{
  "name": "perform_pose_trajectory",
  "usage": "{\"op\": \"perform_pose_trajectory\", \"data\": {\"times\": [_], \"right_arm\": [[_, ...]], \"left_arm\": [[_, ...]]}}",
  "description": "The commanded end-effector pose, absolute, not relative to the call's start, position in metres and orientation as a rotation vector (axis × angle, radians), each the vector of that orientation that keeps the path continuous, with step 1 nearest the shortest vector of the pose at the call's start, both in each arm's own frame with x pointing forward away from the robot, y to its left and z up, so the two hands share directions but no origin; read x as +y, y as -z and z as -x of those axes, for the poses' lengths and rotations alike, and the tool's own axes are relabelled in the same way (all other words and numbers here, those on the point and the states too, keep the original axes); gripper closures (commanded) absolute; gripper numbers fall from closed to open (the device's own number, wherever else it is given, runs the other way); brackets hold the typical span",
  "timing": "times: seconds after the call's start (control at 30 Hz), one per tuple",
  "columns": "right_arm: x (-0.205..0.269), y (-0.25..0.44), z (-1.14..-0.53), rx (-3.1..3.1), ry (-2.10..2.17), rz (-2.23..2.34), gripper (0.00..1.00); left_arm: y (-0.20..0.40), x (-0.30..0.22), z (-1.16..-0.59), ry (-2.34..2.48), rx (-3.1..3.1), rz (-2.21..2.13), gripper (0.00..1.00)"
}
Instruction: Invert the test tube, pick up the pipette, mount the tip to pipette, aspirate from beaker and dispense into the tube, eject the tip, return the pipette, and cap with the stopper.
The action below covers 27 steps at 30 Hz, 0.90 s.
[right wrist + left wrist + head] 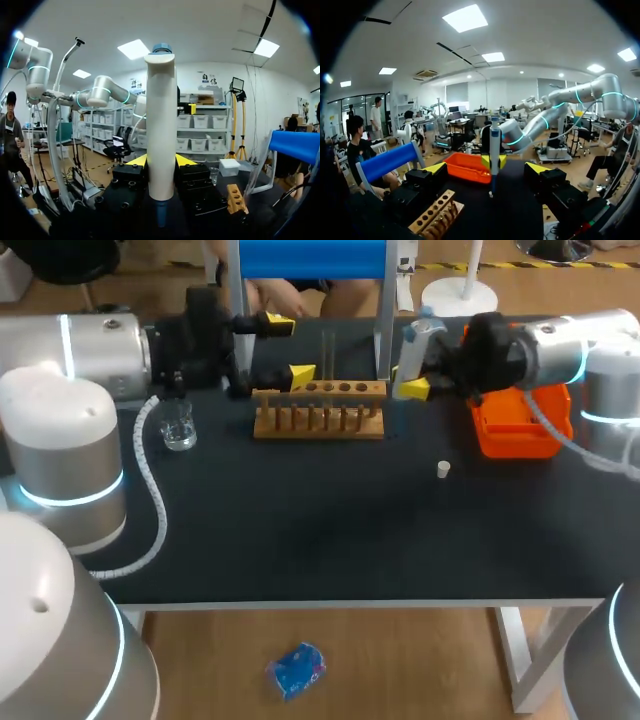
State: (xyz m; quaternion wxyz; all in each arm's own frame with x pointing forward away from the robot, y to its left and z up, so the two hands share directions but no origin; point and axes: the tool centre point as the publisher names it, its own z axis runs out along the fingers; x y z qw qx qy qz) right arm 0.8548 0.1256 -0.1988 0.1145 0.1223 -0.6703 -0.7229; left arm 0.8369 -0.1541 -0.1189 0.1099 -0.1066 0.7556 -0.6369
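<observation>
The white pipette (416, 340) with a blue top stands upright in my right gripper (414, 368), which is shut on its body just right of the wooden tube rack (320, 412). In the right wrist view the pipette (161, 125) fills the gap between the yellow tips of that gripper (161, 161). A clear test tube (328, 355) stands in the rack. My left gripper (291, 349) hangs open high above the rack's left end, holding nothing. From the left wrist, its open gripper (489, 169) faces the pipette (494, 145). The glass beaker (178, 427) sits at the left, and the small white stopper (444, 470) lies at the right.
An orange tray (515, 425) sits at the right, under my right arm. A stand with a blue roll (312, 258) rises at the table's back edge behind the rack. A white coiled cable (150, 490) trails across the left of the black table (330, 540).
</observation>
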Motion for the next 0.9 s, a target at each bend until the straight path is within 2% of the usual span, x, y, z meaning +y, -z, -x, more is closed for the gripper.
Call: {"op": "perform_pose_trajectory", "data": {"times": [0.03, 0.43, 0.9], "right_arm": [[0.147, 0.203, -0.86, -1.927, 2.094, -0.401, 1.0], [0.188, 0.202, -0.854, -1.955, 2.012, -0.44, 1.0], [0.21, 0.2, -0.847, -2.015, 2.014, -0.438, 1.0]], "left_arm": [[0.125, -0.151, -0.832, 1.896, 2.182, 0.304, 0.0], [0.135, -0.156, -0.831, 1.903, 2.146, 0.289, 0.0], [0.145, -0.159, -0.839, 1.948, 2.119, 0.283, 0.0]]}}
